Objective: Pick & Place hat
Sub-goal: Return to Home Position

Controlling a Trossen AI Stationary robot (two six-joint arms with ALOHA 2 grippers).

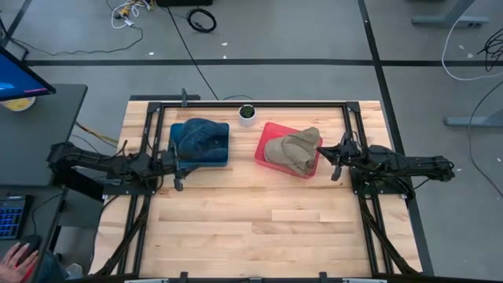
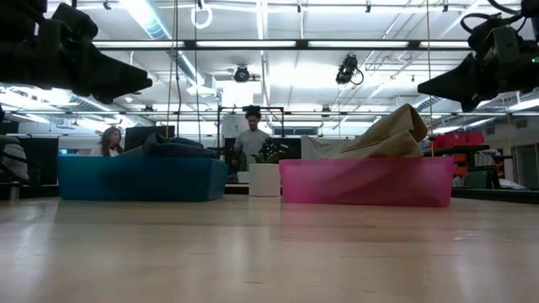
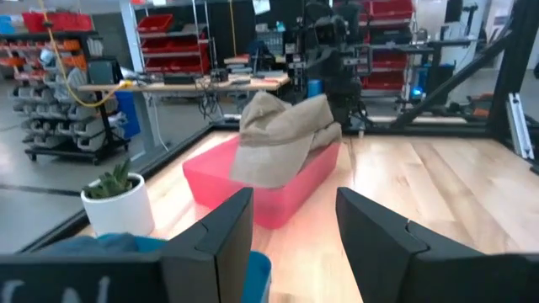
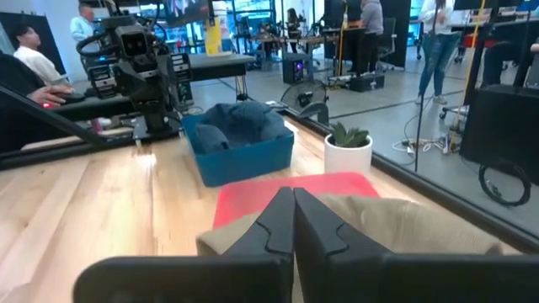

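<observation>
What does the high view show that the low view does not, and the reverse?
Only the high view: the whole table, a monitor, the left tool beside the blue bin, the right tool beside the red bin. Only the low view: people behind the table, ceiling lights. Both: blue caps in the blue bin, brown cap in the red bin, white plant pot between.

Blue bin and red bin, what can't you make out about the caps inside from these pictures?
Blue cap pile: high view, dark folds merge, so the count is unclear; low view, the blue bin wall hides its lower part.
Brown cap pile: high view, overlapping layers, count unclear; right wrist view, the shut right claw covers its middle.
Left wrist view: the open left claw hides most of the blue bin.
</observation>
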